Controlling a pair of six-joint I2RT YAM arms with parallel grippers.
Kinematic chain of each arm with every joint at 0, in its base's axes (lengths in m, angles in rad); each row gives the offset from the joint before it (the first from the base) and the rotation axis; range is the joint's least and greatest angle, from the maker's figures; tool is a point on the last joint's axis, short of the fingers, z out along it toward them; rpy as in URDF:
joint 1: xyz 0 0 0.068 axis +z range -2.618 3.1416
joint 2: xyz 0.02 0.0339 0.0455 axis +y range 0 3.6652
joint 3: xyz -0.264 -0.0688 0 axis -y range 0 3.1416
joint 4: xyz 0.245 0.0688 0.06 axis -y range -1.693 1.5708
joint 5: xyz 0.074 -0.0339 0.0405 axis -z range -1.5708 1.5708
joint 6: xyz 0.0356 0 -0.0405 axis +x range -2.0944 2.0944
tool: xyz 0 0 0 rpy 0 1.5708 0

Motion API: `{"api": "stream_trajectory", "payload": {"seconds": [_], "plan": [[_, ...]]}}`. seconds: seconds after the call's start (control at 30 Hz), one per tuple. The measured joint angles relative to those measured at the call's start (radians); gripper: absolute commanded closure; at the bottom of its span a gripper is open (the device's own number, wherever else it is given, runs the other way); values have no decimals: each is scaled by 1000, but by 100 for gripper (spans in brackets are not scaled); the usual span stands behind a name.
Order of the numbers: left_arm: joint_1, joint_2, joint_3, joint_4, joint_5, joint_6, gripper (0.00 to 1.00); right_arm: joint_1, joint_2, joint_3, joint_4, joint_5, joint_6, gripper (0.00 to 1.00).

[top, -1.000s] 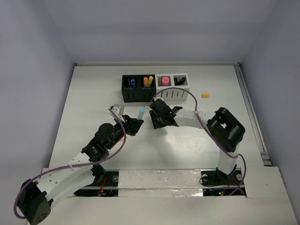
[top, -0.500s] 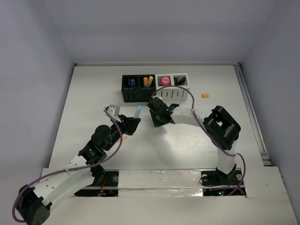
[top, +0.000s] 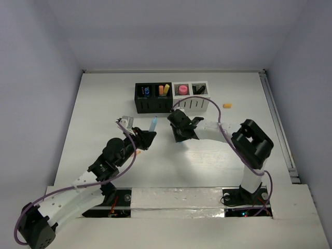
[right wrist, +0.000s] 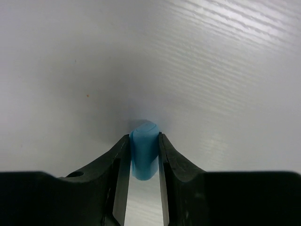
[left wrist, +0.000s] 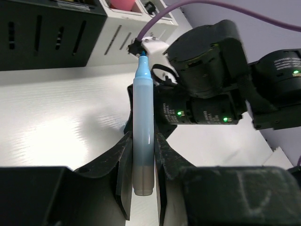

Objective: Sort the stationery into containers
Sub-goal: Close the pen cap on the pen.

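The containers are four joined cubes at the back: two black (top: 152, 98) and two white (top: 191, 97). They hold blue, orange-yellow, pink and black items. My left gripper (top: 147, 136) is shut on a light blue pen (top: 153, 123) that points up and away toward the containers. In the left wrist view the pen (left wrist: 143, 103) stands between the jaws of that gripper (left wrist: 143, 141). My right gripper (top: 180, 136) points down at the table, just right of the pen. It (right wrist: 143, 136) is shut on a small blue bit (right wrist: 143, 155) close to the table top.
A small orange piece (top: 226, 105) lies alone on the white table to the right of the containers. The right arm's wrist (left wrist: 211, 80) fills the space just beyond the pen tip in the left wrist view. The containers' slotted fronts (left wrist: 42, 35) are to the far left there.
My left gripper has shifted the pen slightly left and back. The right wrist first edged left, then back right. Both grips are unchanged.
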Motion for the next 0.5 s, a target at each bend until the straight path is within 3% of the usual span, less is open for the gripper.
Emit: {"api": "stream_trajectory", "payload": {"seconds": [0.2, 0.5], "plan": [[0, 61, -19, 66, 76, -31, 100, -49, -206, -109, 92, -96, 31, 100], [0, 39, -24, 151, 168, -104, 100, -67, -551, -227, 531, -233, 116, 100]]}}
